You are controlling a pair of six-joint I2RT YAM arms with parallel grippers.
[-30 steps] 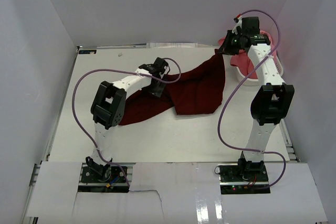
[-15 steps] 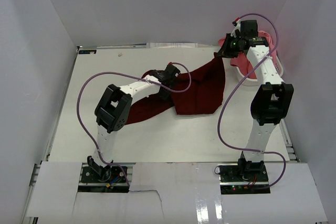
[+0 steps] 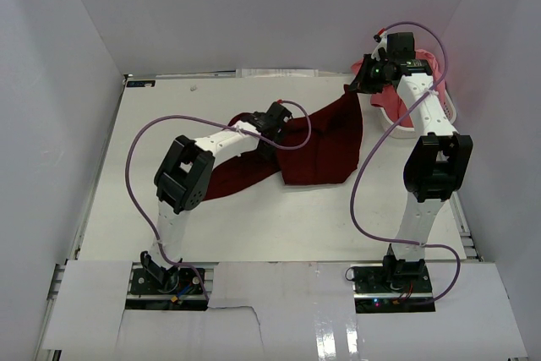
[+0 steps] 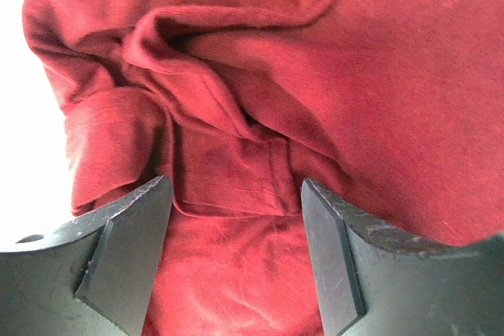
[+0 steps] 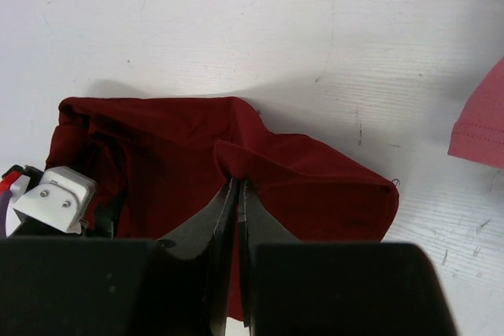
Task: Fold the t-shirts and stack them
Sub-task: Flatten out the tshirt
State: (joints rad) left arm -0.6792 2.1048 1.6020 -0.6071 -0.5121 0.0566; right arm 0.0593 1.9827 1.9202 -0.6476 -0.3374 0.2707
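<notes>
The maroon t-shirt (image 4: 315,76) is soft, matt knit cloth; the table (image 5: 236,21) is scuffed, matt white.

The maroon t-shirt (image 3: 321,145) is plain dark red. The coral t-shirt (image 5: 482,120) is plain lighter pink. The worktop (image 3: 254,209) is white, and the arm cables (image 3: 352,200) are purple.

Maroon shirt (image 3: 321,145) rumpled, centre; coral shirt (image 5: 482,120) far right.
</notes>
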